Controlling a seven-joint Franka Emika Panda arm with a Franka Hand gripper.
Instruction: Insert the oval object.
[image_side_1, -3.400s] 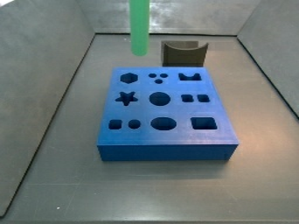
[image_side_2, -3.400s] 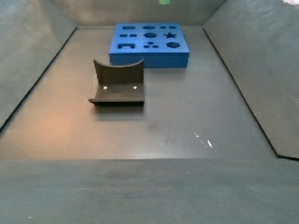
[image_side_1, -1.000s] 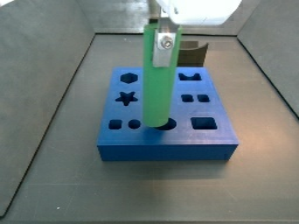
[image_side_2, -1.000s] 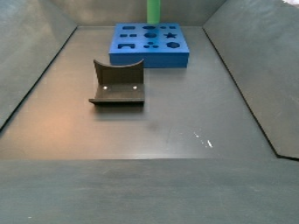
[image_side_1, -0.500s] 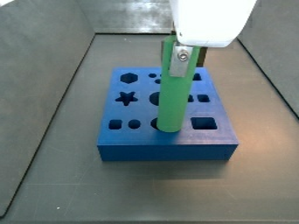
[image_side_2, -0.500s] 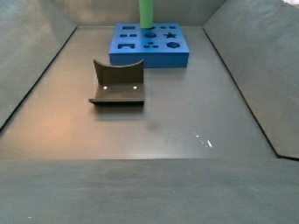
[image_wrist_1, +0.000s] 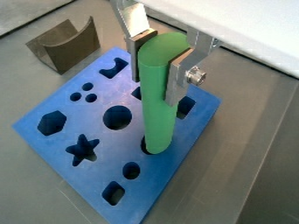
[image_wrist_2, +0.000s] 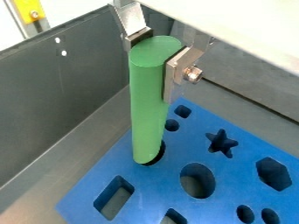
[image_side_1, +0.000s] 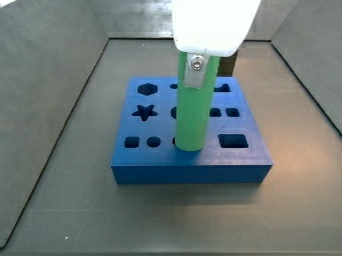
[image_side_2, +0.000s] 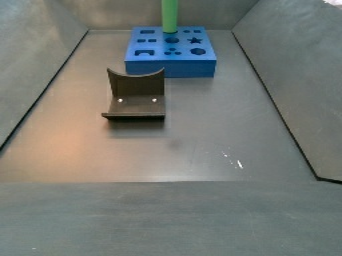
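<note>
My gripper (image_wrist_1: 162, 59) is shut on the upper end of the oval object (image_wrist_1: 159, 96), a long bright green peg held upright; it also shows in the other wrist view (image_wrist_2: 149, 96). The peg's lower end sits at the mouth of an oval hole in the blue block (image_side_1: 147, 160). In a side view the peg (image_side_1: 194, 115) stands over the block's front row, under the gripper (image_side_1: 197, 62). In the other side view only the peg (image_side_2: 170, 14) shows above the blue block (image_side_2: 154, 66); the gripper is out of frame there.
The blue block carries several other shaped holes, among them a star (image_side_1: 146, 113) and a square (image_side_1: 233, 142). A dark grey-brown curved block (image_side_2: 134, 96) stands on the floor apart from the blue block. Grey walls (image_side_1: 67, 100) enclose the floor.
The gripper has moved the peg sideways over the block and lowered it; its lower end now sits at the oval hole's mouth.
</note>
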